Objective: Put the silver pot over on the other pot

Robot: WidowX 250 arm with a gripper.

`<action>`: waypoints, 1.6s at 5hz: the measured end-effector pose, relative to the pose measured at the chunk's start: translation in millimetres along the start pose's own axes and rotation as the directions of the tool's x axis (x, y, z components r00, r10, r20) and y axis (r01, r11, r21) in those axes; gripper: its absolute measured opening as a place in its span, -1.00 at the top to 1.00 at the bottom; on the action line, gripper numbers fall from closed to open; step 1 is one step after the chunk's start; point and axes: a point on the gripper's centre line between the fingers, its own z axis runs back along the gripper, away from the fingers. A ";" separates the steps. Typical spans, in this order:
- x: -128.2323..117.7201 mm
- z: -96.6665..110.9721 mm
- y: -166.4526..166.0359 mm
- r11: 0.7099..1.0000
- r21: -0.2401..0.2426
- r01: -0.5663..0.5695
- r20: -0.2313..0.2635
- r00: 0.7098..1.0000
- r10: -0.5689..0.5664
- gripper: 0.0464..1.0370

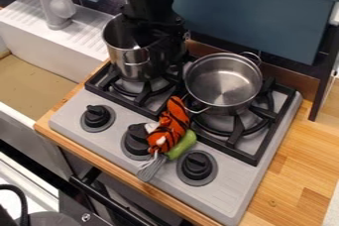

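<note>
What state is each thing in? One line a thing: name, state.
Pot by the gripper: uncovered
Other pot: uncovered, upright, empty
Gripper: lowered at the first pot
Stove: no flame showing
Knobs: settings unclear
Striped toy: lying down
Whisk: lying down
Faucet: no water showing

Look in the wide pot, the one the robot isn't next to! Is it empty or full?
Empty. The wide pot sits open with no lid, and its shiny bare bottom shows with nothing on it.
</note>
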 end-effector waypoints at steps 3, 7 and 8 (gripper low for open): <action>5.2 13.5 4.8 0.990 0.039 -0.134 0.148 0.981 0.127 0.98; -4.7 39.8 -21.1 0.965 0.104 -0.240 0.222 0.951 0.213 0.98; -7.1 40.1 -28.0 0.965 0.101 -0.243 0.199 0.955 0.219 0.98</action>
